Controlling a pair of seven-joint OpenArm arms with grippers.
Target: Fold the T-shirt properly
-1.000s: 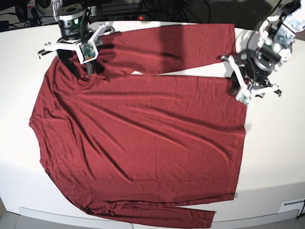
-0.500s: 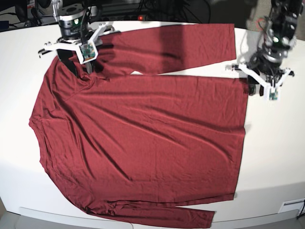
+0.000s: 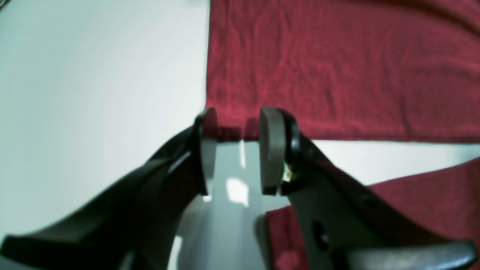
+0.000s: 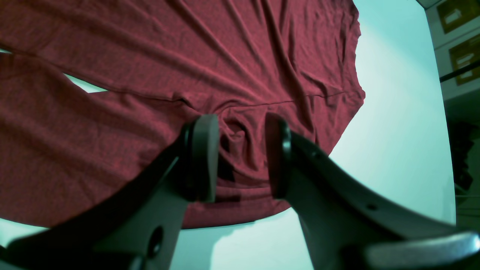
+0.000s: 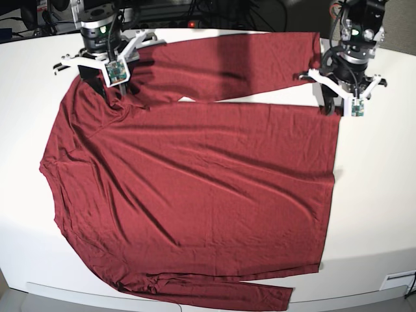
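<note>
Hanging over the far right part of the desk, the left gripper has its jaws parted with nothing between them; bare desk shows in the gap, and the fingertips sit over the far right corner of the dark red shirt's body. In the base view this gripper is at the far right corner of the shirt's body, between the hem and the sleeve cuff.

The right gripper stands at the far left, its jaws parted on either side of a bunched ridge of cloth by the shoulder seam; whether the pads actually pinch that ridge cannot be told. From the base view it is planted on the shoulder where the far sleeve joins the body.

The shirt lies spread flat and wrinkled across the white desk, far sleeve stretched along the back edge, near sleeve lying along the front edge.
</note>
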